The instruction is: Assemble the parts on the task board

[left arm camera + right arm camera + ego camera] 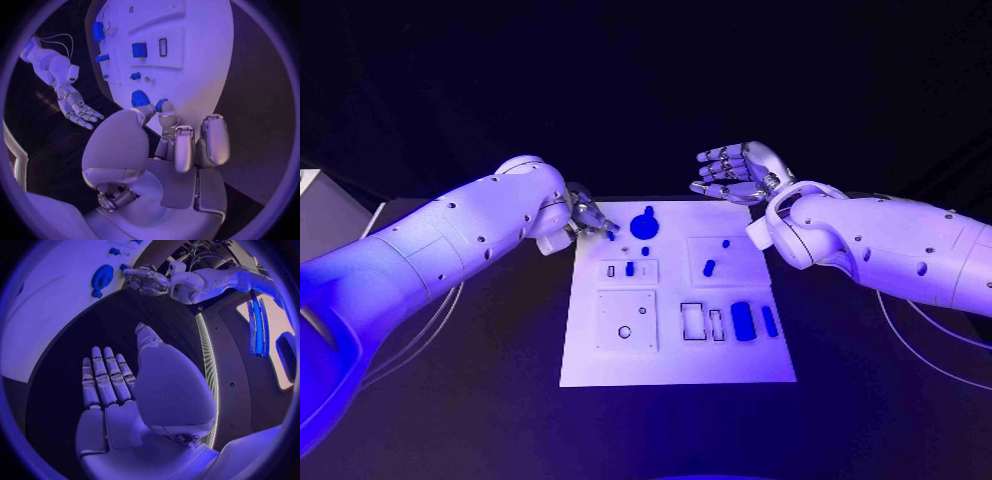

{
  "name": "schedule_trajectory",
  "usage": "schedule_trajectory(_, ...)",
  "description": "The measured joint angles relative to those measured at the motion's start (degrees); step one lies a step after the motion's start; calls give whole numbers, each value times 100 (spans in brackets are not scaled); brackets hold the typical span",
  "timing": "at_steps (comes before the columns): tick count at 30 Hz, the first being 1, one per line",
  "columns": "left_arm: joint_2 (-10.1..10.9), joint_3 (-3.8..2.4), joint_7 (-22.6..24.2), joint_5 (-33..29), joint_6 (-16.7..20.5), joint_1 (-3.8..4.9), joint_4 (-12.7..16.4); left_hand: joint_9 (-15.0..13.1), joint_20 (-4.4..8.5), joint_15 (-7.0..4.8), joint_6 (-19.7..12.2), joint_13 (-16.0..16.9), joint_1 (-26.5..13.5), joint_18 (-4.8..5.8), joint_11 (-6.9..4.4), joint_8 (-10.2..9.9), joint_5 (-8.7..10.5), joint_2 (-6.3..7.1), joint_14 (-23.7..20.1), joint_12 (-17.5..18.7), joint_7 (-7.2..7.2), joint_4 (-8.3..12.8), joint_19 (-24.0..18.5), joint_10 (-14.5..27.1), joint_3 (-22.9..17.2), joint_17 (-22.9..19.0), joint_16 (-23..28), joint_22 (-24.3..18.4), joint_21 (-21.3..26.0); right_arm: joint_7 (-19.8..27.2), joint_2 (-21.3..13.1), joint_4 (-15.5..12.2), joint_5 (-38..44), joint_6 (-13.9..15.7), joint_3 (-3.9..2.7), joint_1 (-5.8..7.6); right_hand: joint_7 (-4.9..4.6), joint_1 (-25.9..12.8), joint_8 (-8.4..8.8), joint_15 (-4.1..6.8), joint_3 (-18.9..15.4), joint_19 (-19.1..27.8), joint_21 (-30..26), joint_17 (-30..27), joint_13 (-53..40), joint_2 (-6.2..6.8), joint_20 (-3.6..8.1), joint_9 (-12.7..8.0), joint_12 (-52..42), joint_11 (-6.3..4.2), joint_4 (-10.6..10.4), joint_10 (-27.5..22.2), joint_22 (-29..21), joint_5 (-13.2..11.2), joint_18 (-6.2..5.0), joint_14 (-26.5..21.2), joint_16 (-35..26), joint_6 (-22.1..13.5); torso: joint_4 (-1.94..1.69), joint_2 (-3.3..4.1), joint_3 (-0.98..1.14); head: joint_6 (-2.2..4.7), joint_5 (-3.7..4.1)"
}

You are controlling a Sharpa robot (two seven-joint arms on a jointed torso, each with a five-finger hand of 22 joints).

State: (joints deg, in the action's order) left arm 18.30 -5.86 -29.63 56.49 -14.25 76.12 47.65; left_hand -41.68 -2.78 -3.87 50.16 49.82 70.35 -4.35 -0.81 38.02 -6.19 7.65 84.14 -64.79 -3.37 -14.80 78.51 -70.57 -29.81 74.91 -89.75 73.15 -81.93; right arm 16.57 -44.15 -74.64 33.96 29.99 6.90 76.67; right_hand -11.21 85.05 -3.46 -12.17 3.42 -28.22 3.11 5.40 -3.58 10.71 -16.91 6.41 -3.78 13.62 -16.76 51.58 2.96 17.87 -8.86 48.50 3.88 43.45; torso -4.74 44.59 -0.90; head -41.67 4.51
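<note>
The white task board [675, 345] lies in the middle of the black table. My left hand [584, 220] is at the board's far left corner and pinches a small blue part [161, 105] between thumb and a finger, just above the board. Right beside it a larger round blue part [643, 222] lies on the board [200, 65]. More blue parts sit in the middle blocks [630, 268] [710, 267] and at the near right [741, 322]. My right hand [740, 170] hovers past the board's far edge, fingers spread, holding nothing [109, 385].
Raised white blocks with slots and holes [626, 320] take up the board's near left. Black table [459, 400] surrounds the board on all sides. A pale edge of another surface [307, 185] shows at the far left.
</note>
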Motion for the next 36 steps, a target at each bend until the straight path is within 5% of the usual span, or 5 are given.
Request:
schedule_trajectory(4,1,1,5,-48,-14,4,2,32,0,0,-21,-77,83,0,1,-45,17,85,0,39,-22,193,0,15,-626,0,0,0,0,-2,1,3,0,0,0,1,0,0,0,0,0,0,0,0,0,0,0,0,0,0,0,0,0,0,0,0,0,0,2,-1,0,2,-7)
schedule_trajectory(10,10,9,5,-101,-39,-4,34,-60,0,0,-52,-166,91,0,2,-5,-69,135,0,75,-53,69,0,15,-816,0,0,6,0,-4,3,7,1,-1,0,2,0,0,0,0,0,0,0,0,0,0,0,0,0,0,0,0,0,0,0,0,0,0,3,-3,0,5,-11)
schedule_trajectory(15,44,10,4,-128,-59,-5,96,-146,0,21,-62,-168,-22,0,44,67,-631,239,-21,76,-63,105,0,-9,-905,0,0,47,0,-6,6,19,1,-1,0,2,0,0,0,0,0,21,0,0,0,0,21,0,0,0,0,0,0,0,-1,0,0,0,5,-3,1,14,-8)
schedule_trajectory(28,272,11,11,-157,-4,-5,531,-212,21,21,5,-3,-252,1,12,112,-1204,308,-21,-44,-39,192,85,-167,-892,0,0,180,-62,-12,-11,68,1,-1,0,0,0,0,0,0,0,21,0,1,0,0,21,-7,0,0,0,0,0,0,-1,0,0,0,-8,-12,-19,19,2)
schedule_trajectory(36,720,9,19,-241,37,-3,1138,-206,40,21,131,176,-313,0,-11,111,-1345,369,-21,-156,-17,255,187,-328,-829,0,0,180,-129,-14,-103,74,-5,1,1,0,0,0,0,0,0,21,0,1,0,0,21,-6,0,0,0,0,0,0,0,0,0,0,-60,-51,-23,-15,-14)
